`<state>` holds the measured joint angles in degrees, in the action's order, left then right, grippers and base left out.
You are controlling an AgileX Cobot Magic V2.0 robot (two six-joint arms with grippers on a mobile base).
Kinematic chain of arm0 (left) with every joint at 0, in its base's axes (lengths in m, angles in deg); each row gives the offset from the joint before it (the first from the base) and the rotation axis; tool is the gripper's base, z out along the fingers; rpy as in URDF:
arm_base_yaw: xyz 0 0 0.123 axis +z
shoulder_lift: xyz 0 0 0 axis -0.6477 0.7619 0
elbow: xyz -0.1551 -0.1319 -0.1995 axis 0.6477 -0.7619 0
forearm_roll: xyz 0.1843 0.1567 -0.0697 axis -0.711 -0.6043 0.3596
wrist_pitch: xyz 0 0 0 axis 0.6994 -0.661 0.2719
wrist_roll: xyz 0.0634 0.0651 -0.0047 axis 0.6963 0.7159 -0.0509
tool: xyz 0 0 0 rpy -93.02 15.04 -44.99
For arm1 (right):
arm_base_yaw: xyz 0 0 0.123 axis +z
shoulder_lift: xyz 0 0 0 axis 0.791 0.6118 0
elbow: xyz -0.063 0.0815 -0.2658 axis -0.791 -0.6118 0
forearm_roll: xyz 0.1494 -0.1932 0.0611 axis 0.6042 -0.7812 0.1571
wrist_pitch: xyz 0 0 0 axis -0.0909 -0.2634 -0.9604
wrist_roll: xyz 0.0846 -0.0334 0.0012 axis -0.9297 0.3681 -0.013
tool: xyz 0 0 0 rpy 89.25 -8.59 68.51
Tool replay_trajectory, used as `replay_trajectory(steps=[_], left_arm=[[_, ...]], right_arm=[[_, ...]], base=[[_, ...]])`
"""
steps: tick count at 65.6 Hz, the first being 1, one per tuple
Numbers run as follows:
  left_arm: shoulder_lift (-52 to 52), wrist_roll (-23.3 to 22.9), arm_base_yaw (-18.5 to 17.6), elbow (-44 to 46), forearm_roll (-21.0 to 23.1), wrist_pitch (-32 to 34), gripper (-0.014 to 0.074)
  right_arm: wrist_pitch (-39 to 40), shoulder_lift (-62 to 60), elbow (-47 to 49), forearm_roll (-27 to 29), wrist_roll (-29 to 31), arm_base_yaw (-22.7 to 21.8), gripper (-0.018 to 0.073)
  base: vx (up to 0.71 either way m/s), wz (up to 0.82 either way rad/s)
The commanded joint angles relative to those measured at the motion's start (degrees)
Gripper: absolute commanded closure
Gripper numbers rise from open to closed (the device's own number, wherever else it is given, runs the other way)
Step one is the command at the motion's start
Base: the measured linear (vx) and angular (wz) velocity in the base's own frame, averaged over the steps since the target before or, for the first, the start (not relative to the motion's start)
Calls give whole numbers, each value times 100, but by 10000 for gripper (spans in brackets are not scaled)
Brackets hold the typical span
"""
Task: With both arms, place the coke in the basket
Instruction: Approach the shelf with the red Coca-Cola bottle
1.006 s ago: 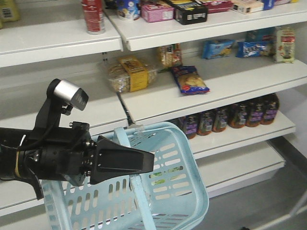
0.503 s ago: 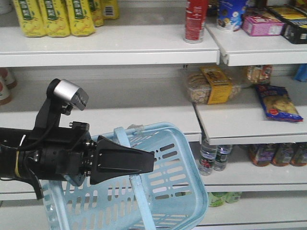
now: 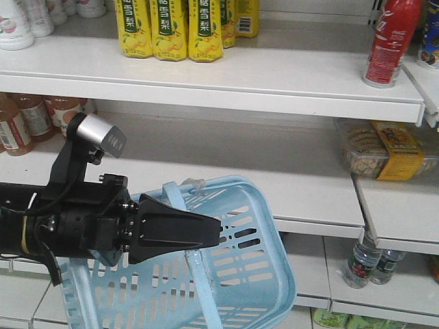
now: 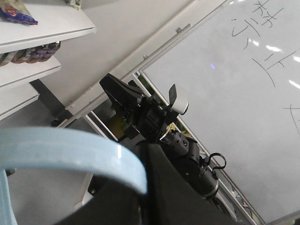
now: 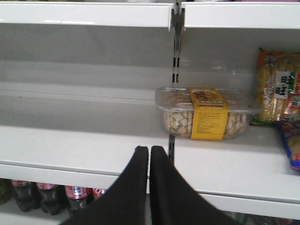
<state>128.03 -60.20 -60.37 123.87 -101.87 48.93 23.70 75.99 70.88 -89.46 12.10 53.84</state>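
Shelves (image 3: 260, 79): white store shelving in several tiers, filling the front view behind the robot.
Whiteboard (image 4: 234, 108): seen from the left wrist, with dark handwriting; it stands behind the right arm.
Basket (image 3: 254, 274): light-blue with slotted sides, hanging off the floor in front of the shelves and tilted, its open mouth turned up and toward the camera.
Left arm (image 3: 62, 226): black, reaching in from the left of the front view, with a silver-grey camera on top.
Right arm (image 4: 180, 143): black, also topped by a silver-grey camera, well apart from the basket.
Left tool (image 3: 214, 229): clenched on the basket's thin handle, which crosses it from above to below; the left wrist view shows the same pale-blue strap right at the tool.
Right tool (image 5: 149, 157): clenched on nothing, its fingers pressed together and pointing at a shelf edge.
Snack tray (image 5: 204, 115): clear plastic with a yellow band, lying on the shelf just beyond the right tool.
Yellow cartons (image 3: 171, 27): a row on the top shelf.
Coke (image 5: 75, 194): dark bottles with red labels on the lower shelf, below and left of the right tool, not in the basket.
Red bottle (image 3: 391, 41): white script, upright at the right end of the top shelf.
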Motion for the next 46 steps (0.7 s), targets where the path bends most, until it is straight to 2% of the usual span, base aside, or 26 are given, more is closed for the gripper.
replay_trajectory(steps=[1,23,46], left_arm=[[-167,37,-14,142,506,1129,603],[-167,37,-14,142,506,1129,603],[-167,37,-14,142,506,1129,603]], right_arm=[[409,-103,-46,-81,25,-30,564],[409,-103,-46,-81,25,-30,564],[409,-103,-46,-81,25,-30,564]], base=[[12,24],[11,11],[12,-15]])
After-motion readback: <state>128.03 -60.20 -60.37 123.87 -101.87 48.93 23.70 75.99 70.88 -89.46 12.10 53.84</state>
